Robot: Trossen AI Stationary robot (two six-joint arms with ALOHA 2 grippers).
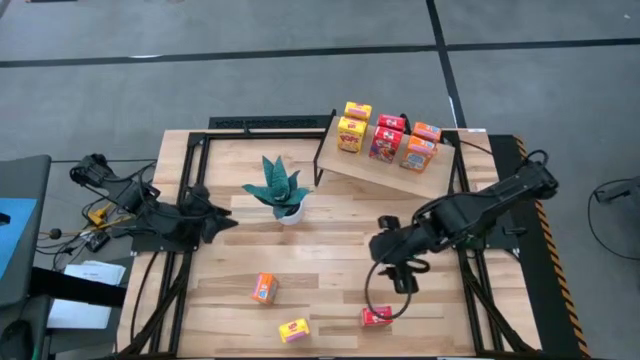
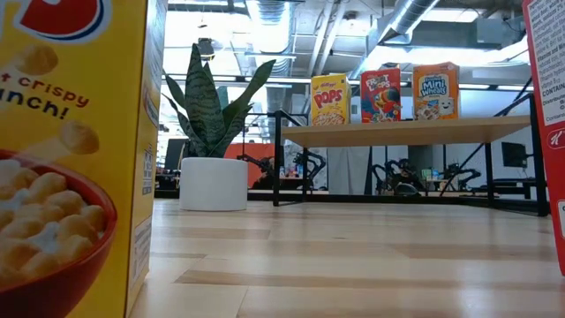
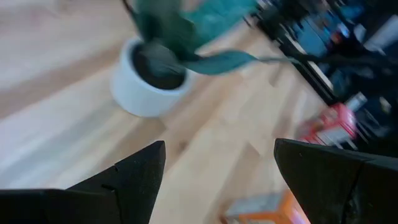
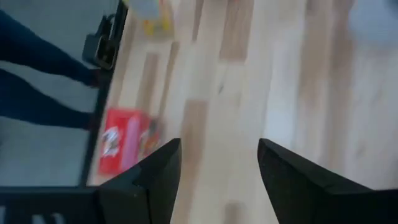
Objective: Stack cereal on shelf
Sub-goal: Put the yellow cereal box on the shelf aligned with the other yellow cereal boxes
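Six cereal boxes stand on the shelf [image 1: 385, 168] at the table's far right: two yellow [image 1: 353, 125], two red [image 1: 388, 137], two orange [image 1: 422, 145]. Three more stand upright on the table near its near edge: an orange one [image 1: 264, 288], a yellow one [image 1: 293, 330] and a red one [image 1: 376, 317]. My right gripper [image 1: 402, 282] hangs open just beyond the red box [image 4: 124, 149], touching nothing. My left gripper [image 1: 228, 218] is open at the table's left, pointing toward the plant, with the orange box [image 3: 267, 208] ahead of it.
A teal spiky plant in a white pot [image 1: 283, 195] stands mid-table, left of the shelf. In the low view the yellow box [image 2: 71, 159] fills the left and the red box's edge [image 2: 549, 132] the right. Bare planks lie between the plant and the near boxes.
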